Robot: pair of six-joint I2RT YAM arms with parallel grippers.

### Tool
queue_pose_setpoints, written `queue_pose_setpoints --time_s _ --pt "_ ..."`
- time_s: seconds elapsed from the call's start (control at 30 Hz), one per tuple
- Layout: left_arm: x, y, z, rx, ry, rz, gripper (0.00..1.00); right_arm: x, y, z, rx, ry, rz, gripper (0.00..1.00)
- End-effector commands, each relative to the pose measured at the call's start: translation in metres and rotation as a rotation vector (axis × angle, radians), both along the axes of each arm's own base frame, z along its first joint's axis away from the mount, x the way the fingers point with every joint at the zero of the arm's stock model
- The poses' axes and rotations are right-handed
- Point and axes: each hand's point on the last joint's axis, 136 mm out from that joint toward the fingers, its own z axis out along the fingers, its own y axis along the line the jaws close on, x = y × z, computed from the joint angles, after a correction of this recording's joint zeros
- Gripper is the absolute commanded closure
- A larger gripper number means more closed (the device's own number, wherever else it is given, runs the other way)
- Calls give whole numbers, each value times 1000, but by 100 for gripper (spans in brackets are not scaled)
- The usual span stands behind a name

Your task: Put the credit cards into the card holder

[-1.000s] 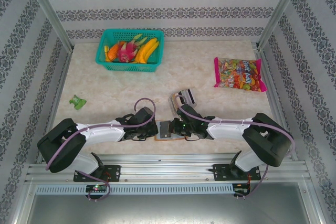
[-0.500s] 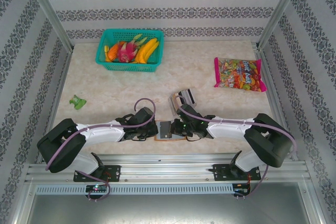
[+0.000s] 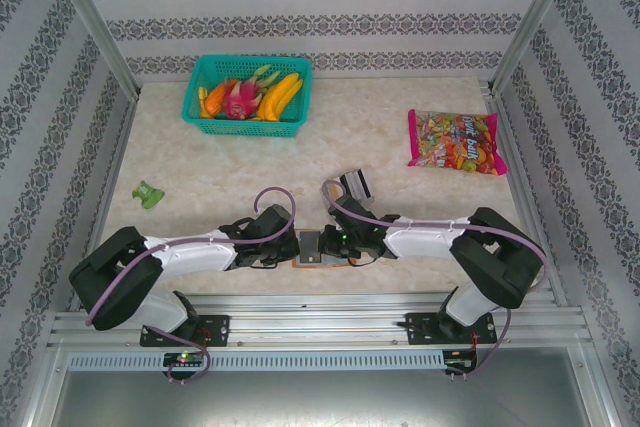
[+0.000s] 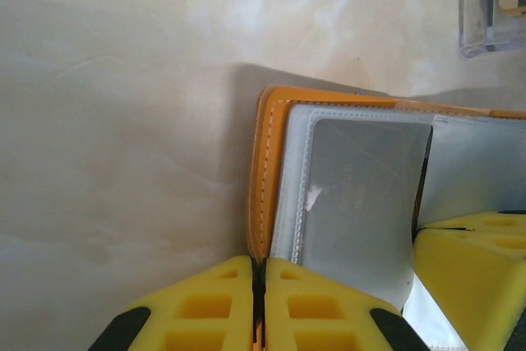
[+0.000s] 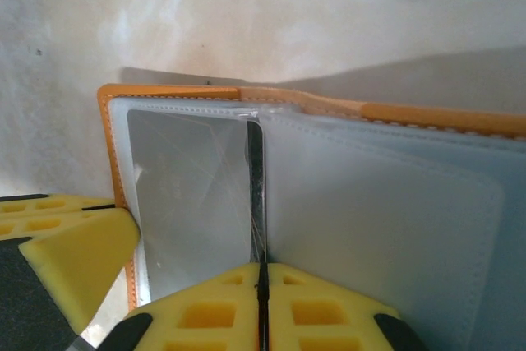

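Marble tabletop (image 3: 400,147); close up, left hand (image 4: 259,277) pinches card holder (image 4: 271,104) edge, right hand (image 5: 260,281) clamps its clear leaf (image 5: 256,178).

We find the clear box (image 4: 491,6) cut off by the left wrist view's top right corner. The card holder (image 5: 427,113) runs past the right wrist view's right edge.

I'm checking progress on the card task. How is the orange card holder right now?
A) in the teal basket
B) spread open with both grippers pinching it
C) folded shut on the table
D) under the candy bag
B: the card holder lies spread open, clear sleeves showing, with the left gripper shut on its orange edge and the right gripper shut on an inner leaf.
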Motion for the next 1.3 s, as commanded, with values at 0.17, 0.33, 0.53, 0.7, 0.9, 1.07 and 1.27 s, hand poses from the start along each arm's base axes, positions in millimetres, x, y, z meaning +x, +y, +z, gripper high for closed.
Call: queue_pose_setpoints --time_s 0.17,0.33,0.53,0.7,0.9,1.07,1.27 --pt "-7 21 -8 78 19 19 89 -6 -56 0 -301 -54 6 86" --pt "-9 20 -12 76 32 12 91 -10 -74 -12 -375 -30 -5 85" --pt "-9 19 -14 76 35 10 91 -4 -91 -14 -511 -35 0 87" --pt "-8 19 -10 74 23 8 89 5 -80 14 -462 -104 3 86" --pt "4 15 15 82 -28 -7 74 26 -70 79 -308 -303 -6 74" --pt "19 10 42 100 -91 -17 63 53 -93 111 -260 -403 -68 66" --pt "45 7 63 75 -123 4 52 81 -107 129 -317 -419 -11 66"
